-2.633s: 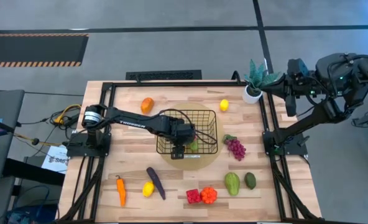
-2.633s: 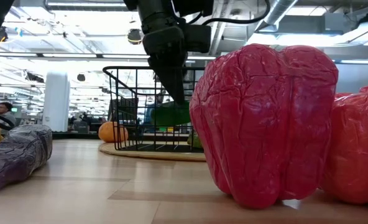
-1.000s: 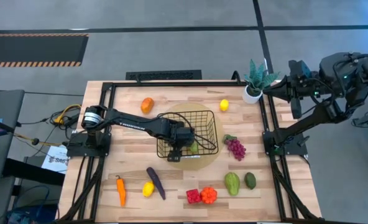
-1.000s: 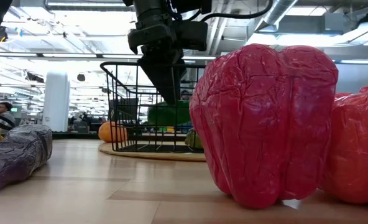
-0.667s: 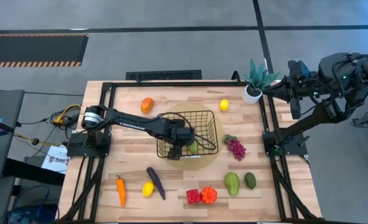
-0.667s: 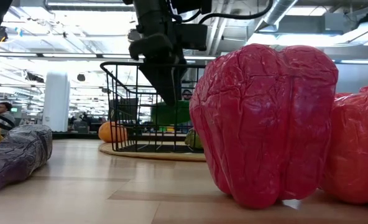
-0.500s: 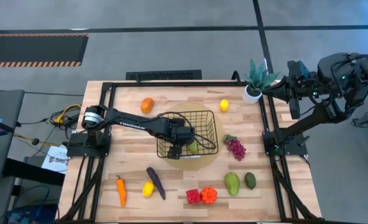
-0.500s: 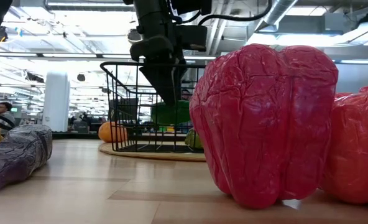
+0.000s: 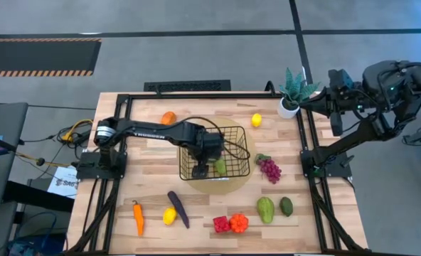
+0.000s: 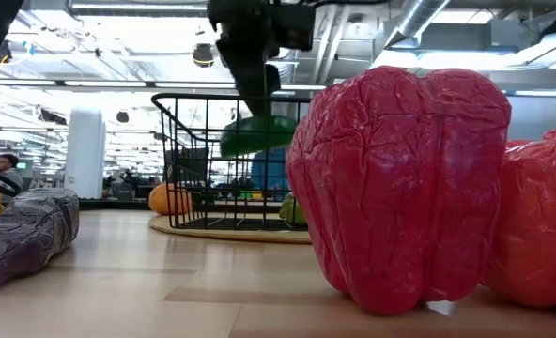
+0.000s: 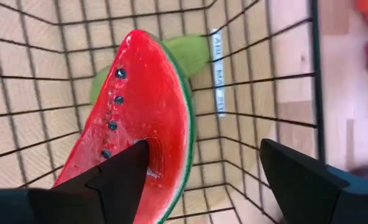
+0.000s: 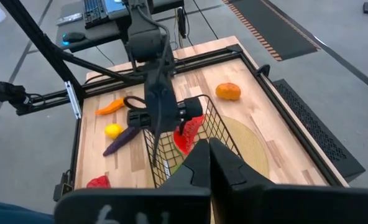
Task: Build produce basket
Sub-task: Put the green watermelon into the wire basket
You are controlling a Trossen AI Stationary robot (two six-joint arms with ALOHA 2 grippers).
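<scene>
The black wire basket [image 9: 233, 135] stands on the round tan mat in the middle of the table. My left gripper [image 9: 209, 146] hangs inside it, fingers pointing down and spread wide in the left wrist view [image 11: 202, 149]. A watermelon slice [image 11: 147, 106], red face and green rind, is below it, and in the low view the slice [image 10: 257, 134] is up near the basket's rim height. A green fruit [image 9: 220, 167] lies on the basket floor. My right gripper [image 12: 209, 162] is shut and parked beyond the table's far right corner. My left gripper comes at the watermelon slice from above. One finger [image 11: 119, 180] overlaps the slice's lower end [image 11: 156, 155]; the other finger [image 11: 308, 180] stands apart from the rind, with basket grid showing between. I cannot tell whether the near finger touches the slice.
Loose produce lies around the basket: an orange [image 9: 168, 117], a lemon [image 9: 256, 120], grapes [image 9: 269, 169], two avocados [image 9: 266, 210], peppers [image 9: 230, 223], an eggplant [image 9: 178, 208], another lemon [image 9: 169, 215] and a carrot [image 9: 138, 217]. A potted plant [image 9: 291, 89] stands at the far right corner.
My left gripper has risen inside the basket. The watermelon slice has gone up with it, from low in the basket to about rim height. The right arm has kept still.
</scene>
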